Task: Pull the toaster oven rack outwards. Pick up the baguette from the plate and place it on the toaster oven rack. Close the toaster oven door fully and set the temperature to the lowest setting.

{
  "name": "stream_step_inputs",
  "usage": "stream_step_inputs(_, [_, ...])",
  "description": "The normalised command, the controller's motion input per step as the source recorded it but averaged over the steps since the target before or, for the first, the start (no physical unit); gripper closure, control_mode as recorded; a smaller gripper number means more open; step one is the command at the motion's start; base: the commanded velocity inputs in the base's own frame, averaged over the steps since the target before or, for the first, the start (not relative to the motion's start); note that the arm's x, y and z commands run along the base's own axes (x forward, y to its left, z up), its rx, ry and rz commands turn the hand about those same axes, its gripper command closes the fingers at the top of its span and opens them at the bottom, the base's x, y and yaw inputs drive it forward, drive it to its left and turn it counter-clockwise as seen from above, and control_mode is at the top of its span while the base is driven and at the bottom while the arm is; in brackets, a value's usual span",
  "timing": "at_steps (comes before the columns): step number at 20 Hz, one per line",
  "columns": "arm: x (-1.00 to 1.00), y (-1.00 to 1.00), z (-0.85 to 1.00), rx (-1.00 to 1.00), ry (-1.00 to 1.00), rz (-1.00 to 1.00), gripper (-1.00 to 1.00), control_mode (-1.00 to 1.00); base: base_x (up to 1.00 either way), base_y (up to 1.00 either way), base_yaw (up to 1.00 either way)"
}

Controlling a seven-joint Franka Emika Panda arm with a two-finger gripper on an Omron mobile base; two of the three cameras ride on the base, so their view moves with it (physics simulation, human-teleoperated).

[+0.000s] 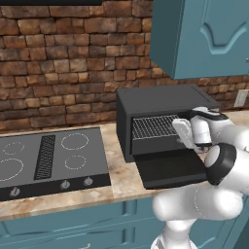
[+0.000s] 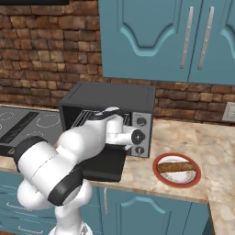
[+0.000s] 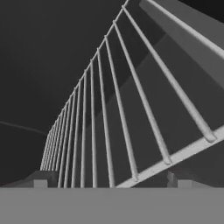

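The toaster oven [image 1: 163,103] stands on the counter with its door [image 1: 171,168] folded down flat in front. Inside it lies the silver wire rack [image 1: 152,126]. My gripper [image 1: 179,130] reaches into the oven mouth at the rack's right front, and it is open. In the hand view the rack [image 3: 109,122] stretches away just ahead, its front bar crossing between my spread fingertips [image 3: 40,180], with nothing held. To the right of the oven [image 2: 114,98], the baguette [image 2: 176,166] lies on the red-rimmed plate [image 2: 179,180]. The knobs [image 2: 140,136] sit on the oven's silver panel.
A black cooktop [image 1: 48,155] lies on the counter left of the oven. Blue wall cabinets [image 2: 174,36] hang above, against a brick wall. Bare counter [image 2: 215,151] extends right of the plate. My own arm [image 2: 69,156] hides much of the oven mouth in the right base view.
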Motion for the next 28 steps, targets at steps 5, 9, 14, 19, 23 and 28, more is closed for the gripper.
stream_step_inputs(5, [0.35,0.0,-0.2,0.01,0.0,0.0,-1.0,-1.0,0.0,0.0,0.0])
stream_step_inputs(9, [0.24,0.0,-0.28,0.02,0.0,0.0,-1.0,-1.0,0.0,0.0,0.0])
stream_step_inputs(14, [0.09,0.0,-0.24,0.02,0.0,0.0,1.0,-1.0,0.0,0.0,0.0])
stream_step_inputs(19, [-0.01,0.0,-0.14,0.01,-0.01,0.0,1.0,-1.0,0.0,0.0,0.0])
stream_step_inputs(23, [-0.68,-0.24,-0.42,0.11,0.41,0.0,1.0,-1.0,0.0,0.0,0.0])
stream_step_inputs(28, [-1.0,-0.24,-0.84,0.16,0.72,0.0,1.0,-1.0,0.0,0.0,0.0])
